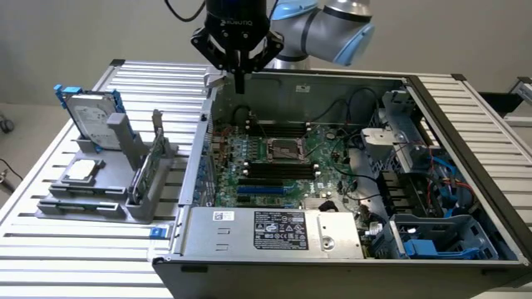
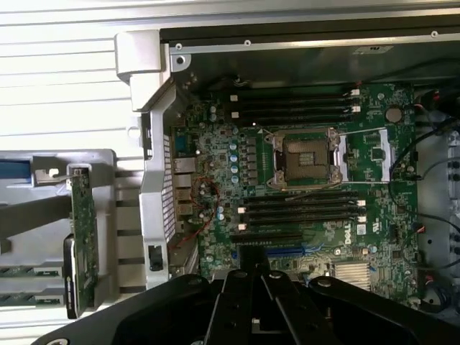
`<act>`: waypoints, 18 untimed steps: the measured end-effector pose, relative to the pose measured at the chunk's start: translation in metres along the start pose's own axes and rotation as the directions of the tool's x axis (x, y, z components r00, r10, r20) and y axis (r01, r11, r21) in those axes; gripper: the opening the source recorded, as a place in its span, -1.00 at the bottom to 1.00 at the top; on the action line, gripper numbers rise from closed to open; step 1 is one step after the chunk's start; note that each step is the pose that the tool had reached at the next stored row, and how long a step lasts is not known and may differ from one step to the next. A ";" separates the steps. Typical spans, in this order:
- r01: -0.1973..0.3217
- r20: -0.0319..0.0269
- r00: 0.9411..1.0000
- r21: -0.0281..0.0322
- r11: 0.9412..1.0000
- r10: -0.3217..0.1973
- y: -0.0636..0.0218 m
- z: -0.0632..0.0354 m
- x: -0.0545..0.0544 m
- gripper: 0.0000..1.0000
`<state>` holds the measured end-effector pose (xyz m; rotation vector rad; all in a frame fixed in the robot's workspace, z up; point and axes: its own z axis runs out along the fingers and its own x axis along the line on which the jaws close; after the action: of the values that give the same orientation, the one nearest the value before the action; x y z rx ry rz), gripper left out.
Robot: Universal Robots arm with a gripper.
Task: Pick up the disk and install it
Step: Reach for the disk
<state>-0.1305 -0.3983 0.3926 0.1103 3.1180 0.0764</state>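
Exterior view, from its left to its right. The disk [image 1: 91, 119], a silver metal drive with a white label and blue carrier strips along its edges, stands upright on edge at the far end of a grey rack [image 1: 99, 202] on the slatted table [image 1: 58, 261]. It is untouched. A small square chip [image 1: 81, 170] lies flat in the rack in front of the disk, and a green card [image 1: 146, 169] [image 2: 83, 237] stands on edge beside it. The gripper [image 1: 239, 86] [image 2: 251, 291] hangs above the motherboard in the open case [image 1: 465, 143], well apart from the disk, with its jaws together and holding nothing. Inside the case lie the motherboard [image 1: 278, 163] [image 2: 309, 180] and, at the right, a blue bay [image 1: 432, 246].
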 end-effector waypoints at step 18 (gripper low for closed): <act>0.000 -0.001 1.000 0.000 1.000 0.000 0.0147 0.0010 0.083 -0.79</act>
<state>-0.2126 -0.3777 0.3908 0.1104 3.1191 0.0766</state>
